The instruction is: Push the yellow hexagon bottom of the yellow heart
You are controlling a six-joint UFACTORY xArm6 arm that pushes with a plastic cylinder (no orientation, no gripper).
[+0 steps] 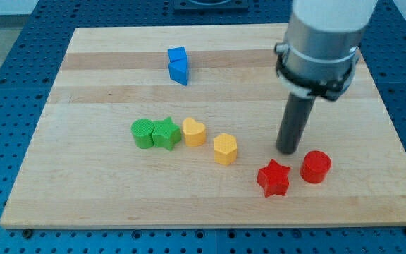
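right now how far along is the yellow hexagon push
Nothing looks done: the yellow hexagon sits to the lower right of the yellow heart, not below it. My tip stands clear at the hexagon's right, just above the red star. Left: push it leftward and down under the heart.

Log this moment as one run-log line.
tip: right of yellow hexagon, apart, above red star | yellow hexagon: lower right of yellow heart | push: pending

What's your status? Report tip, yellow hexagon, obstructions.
My tip down on board, right of yellow hexagon, no contact. Hexagon lower right of yellow heart, not yet below it. Red star close beneath tip.
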